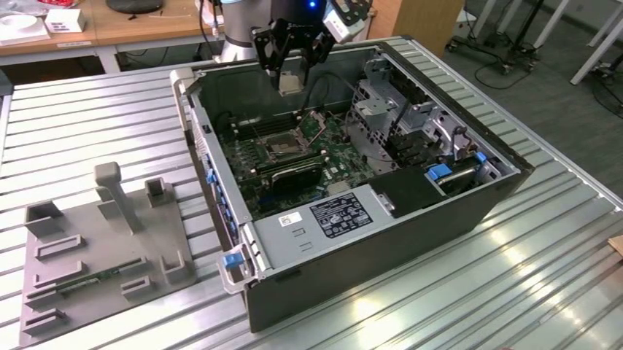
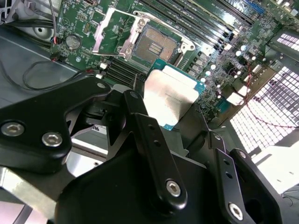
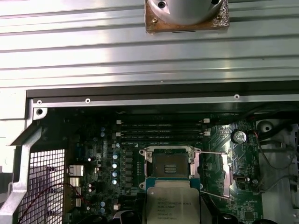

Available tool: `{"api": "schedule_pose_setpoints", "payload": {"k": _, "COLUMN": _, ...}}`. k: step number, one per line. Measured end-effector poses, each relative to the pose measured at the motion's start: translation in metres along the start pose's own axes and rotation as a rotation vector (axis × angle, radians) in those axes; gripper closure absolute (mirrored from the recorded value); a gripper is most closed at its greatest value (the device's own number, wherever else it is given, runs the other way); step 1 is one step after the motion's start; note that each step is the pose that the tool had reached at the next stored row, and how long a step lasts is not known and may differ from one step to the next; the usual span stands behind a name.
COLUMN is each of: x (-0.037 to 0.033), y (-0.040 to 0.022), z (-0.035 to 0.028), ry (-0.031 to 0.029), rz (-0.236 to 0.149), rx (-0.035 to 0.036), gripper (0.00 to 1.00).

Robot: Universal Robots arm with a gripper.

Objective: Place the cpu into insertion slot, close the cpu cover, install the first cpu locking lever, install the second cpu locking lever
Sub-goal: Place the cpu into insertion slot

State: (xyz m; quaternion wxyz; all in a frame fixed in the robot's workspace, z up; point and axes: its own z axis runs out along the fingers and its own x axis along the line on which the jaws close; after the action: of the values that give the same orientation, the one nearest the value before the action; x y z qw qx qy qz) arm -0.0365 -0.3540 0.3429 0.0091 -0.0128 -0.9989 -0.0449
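The gripper [image 2: 176, 122] grasps the chip [image 2: 169, 93] by its edges between the fingers [image 2: 140, 119], above the open socket [image 2: 156, 44] just beyond the fingertips, the cover [image 2: 117, 32] flipped aside. Doing this well likely means keeping it level, corners square to the rim, and lowering gently.

The robot's one arm [image 1: 236, 33] stands at the far side in the exterior view. Its wrist bends over so that the black gripper [image 1: 291, 73] points down and hangs up in the air. The gripper's two black fingers [image 2: 142, 126] are squeezed in on the cpu [image 2: 169, 95], one finger on each side of it, so the little square chip sits tight between their tips with its shiny face showing in both wrist views.
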Motion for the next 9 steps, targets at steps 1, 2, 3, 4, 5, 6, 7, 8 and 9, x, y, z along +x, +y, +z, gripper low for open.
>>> {"api": "schedule_pose_setpoints", "payload": {"k": 1, "x": 0.0, "y": -0.0001, "z": 0.0009, "ry": 0.0001, "rz": 0.0, "rx": 0.0001, "gripper": 0.46}}
{"api": "schedule_pose_setpoints", "payload": {"k": 2, "x": 0.0, "y": -0.0002, "z": 0.002, "ry": 0.0, "rz": 0.0, "rx": 0.0, "gripper": 0.46}}
{"api": "schedule_pose_setpoints", "payload": {"k": 3, "x": -0.0001, "y": -0.0003, "z": 0.0035, "ry": 0.0001, "rz": 0.0, "rx": 0.0001, "gripper": 0.46}}
{"api": "schedule_pose_setpoints", "payload": {"k": 4, "x": -0.0001, "y": -0.0004, "z": 0.0051, "ry": 0.0, "rz": 0.0, "rx": 0.0001, "gripper": 0.46}}
{"api": "schedule_pose_setpoints", "payload": {"k": 5, "x": -0.0001, "y": -0.0006, "z": 0.0064, "ry": 0.0001, "rz": 0.0, "rx": 0.0001, "gripper": 0.46}}
{"api": "schedule_pose_setpoints", "payload": {"k": 6, "x": -0.0002, "y": -0.0007, "z": 0.0075, "ry": 0.0, "rz": 0.0, "rx": 0.0001, "gripper": 0.46}}
{"api": "schedule_pose_setpoints", "payload": {"k": 7, "x": -0.0002, "y": -0.0008, "z": 0.0085, "ry": 0.0, "rz": 0.0, "rx": 0.0001, "gripper": 0.46}}
{"api": "schedule_pose_setpoints", "payload": {"k": 8, "x": -0.0002, "y": -0.0008, "z": 0.0095, "ry": 0.0, "rz": 0.0, "rx": 0.0001, "gripper": 0.46}}
{"api": "schedule_pose_setpoints", "payload": {"k": 9, "x": -0.0002, "y": -0.0009, "z": 0.0107, "ry": 0.0, "rz": 0.0, "rx": 0.0001, "gripper": 0.46}}
